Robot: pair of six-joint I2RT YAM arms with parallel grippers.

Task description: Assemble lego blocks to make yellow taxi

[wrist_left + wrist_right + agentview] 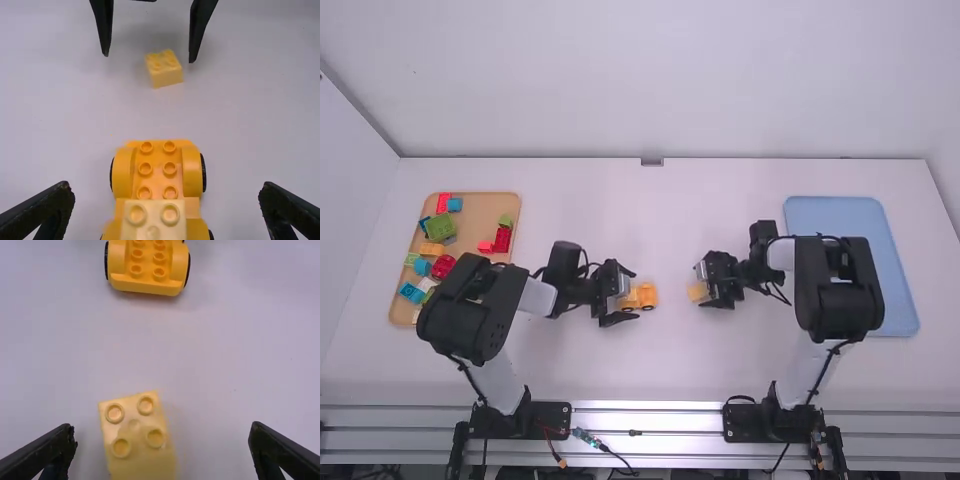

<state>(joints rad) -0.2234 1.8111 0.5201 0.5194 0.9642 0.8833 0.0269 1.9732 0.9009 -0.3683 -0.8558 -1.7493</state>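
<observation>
Probably the likeliest trouble is a skewed pickup: the loose yellow block (137, 455) sits turned and off-centre between the fingers of the right tool (162, 429), so one finger could touch first and push or twist it. The left tool (166, 187) is spread wide around the yellow car base (157, 172), holding nothing; the right tool is also wide open and empty. The base stands on its wheels on the white tabletop (670, 370), left of the loose block and apart from it. Those wheels might let it roll if pressed while unheld, spoiling the stud alignment. A paler block (153, 215) is on its left part; whether it is fully seated, I cannot tell.

The two tools face each other, so they could bump if both work at the car. At far left, a tan tray (485, 213) carries mixed colored blocks, partly behind the left arm. At right, the right arm overlaps a blue tray (830, 215).
</observation>
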